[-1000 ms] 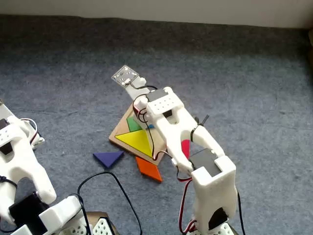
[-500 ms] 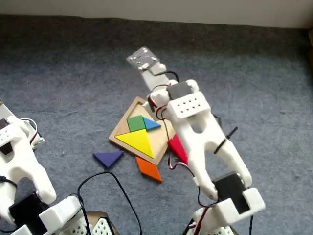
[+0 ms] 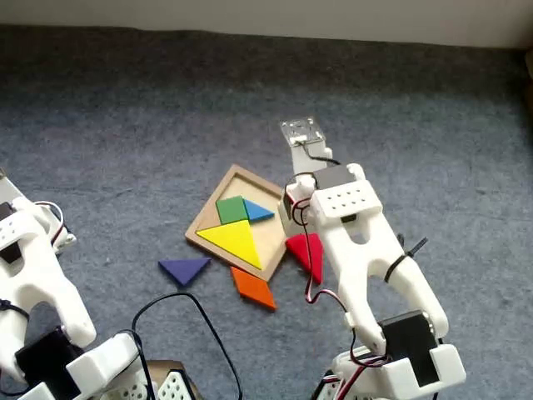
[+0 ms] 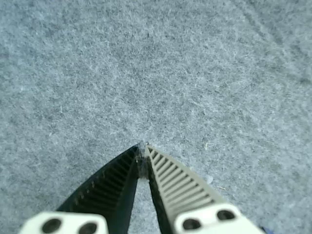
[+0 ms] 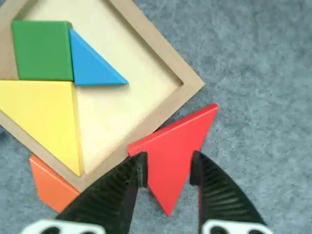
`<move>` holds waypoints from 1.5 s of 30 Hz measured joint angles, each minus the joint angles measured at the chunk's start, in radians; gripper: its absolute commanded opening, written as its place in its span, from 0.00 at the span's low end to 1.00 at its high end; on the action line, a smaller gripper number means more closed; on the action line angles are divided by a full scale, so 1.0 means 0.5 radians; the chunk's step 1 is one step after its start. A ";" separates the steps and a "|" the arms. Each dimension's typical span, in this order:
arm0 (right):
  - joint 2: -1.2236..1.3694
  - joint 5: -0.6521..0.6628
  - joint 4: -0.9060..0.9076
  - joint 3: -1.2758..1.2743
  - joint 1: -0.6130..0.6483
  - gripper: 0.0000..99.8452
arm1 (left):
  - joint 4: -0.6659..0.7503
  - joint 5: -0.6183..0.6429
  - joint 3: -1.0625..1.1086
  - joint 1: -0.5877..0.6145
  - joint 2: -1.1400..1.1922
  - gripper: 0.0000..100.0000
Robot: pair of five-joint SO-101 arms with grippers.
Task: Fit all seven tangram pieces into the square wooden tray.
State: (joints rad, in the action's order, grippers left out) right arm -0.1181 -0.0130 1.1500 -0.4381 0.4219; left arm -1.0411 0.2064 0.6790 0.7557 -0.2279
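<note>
The square wooden tray (image 3: 210, 210) lies on the grey carpet, holding a green square (image 3: 231, 208), a small blue triangle (image 3: 257, 212) and a large yellow triangle (image 3: 234, 241). A red triangle (image 3: 306, 253) rests on the carpet against the tray's right edge. My right arm (image 3: 354, 229) stands over it. My right gripper (image 5: 167, 168) is open, its fingers either side of the red triangle (image 5: 175, 141). An orange parallelogram (image 3: 252, 287) and a dark blue triangle (image 3: 184, 269) lie in front of the tray. My left gripper (image 4: 142, 161) is shut on nothing above bare carpet.
My left arm (image 3: 33, 279) sits at the near left corner. A black cable (image 3: 179, 302) loops on the carpet in front of the loose pieces. A pale wall edge (image 3: 266, 21) runs along the back. Open carpet stretches left and right of the tray.
My right arm has swung from over the tray's far corner to the right, and now stands over the red triangle. The tray's pieces are uncovered. The left arm has not moved.
</note>
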 measured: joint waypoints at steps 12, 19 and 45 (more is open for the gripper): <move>0.000 -0.393 -0.003 -0.138 -0.055 0.23 | 0.028 0.000 0.003 0.000 0.000 0.01; -0.037 0.245 0.095 -0.068 -0.430 0.02 | 0.132 0.000 0.028 0.000 0.000 0.01; 0.319 0.746 -0.405 -0.322 -0.233 0.00 | 0.138 0.000 0.034 0.000 0.000 0.01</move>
State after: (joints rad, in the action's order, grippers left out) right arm 0.0414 0.3598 0.9475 -0.5992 0.3053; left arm -0.9720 0.2064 0.6958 0.7557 -0.2279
